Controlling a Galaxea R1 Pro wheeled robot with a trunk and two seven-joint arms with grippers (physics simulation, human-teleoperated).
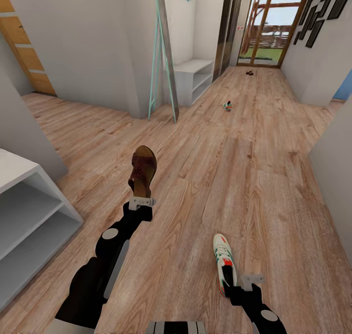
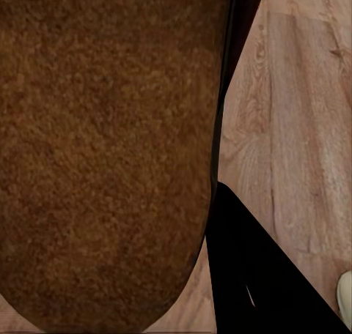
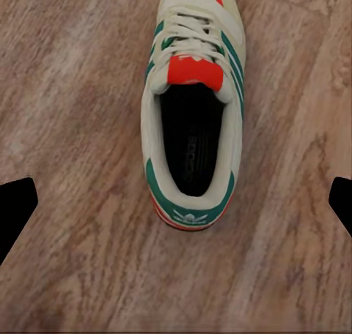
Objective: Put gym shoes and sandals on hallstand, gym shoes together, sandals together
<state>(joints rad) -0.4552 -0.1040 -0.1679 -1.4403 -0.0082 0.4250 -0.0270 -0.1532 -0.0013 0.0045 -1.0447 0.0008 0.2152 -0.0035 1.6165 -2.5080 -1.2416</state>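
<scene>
The left gripper [image 1: 141,200] is clamping the heel end of a brown sandal [image 1: 143,170] and holding it clear of the corridor floor [image 1: 205,177], toe pointing toward twelve o'clock in the head view. In the left wrist view the sandal's [image 2: 103,151] brown sole surface is lying right against the camera, with a dark finger [image 2: 257,275] beside it and a sliver of white shoe [image 2: 345,294] showing at the picture's edge.

The right gripper [image 1: 239,285] is standing spread wide over a gym shoe [image 1: 224,263]. In the right wrist view its two dark fingertips [image 3: 16,209] are sitting well apart on either side of the gym shoe's [image 3: 192,107] heel, touching nothing. That shoe is resting flat on the planks, heel toward the gripper and toe toward twelve o'clock; white upper, green stripes and red-orange tongue are all legible.

Outward: at nine o'clock from the left arm, a pale open shelf unit [image 1: 34,217] is standing beside the wall. Toward one o'clock, down the corridor, a second gym shoe [image 1: 227,106] is lying on the floor. Farther still, near the glass door [image 1: 274,26], a small dark item [image 1: 249,72] is lying on the planks; too small to identify with certainty. At eleven o'clock a low white shelf unit [image 1: 194,77] is standing against the wall, just behind a leaning teal-framed mirror [image 1: 164,55].
</scene>
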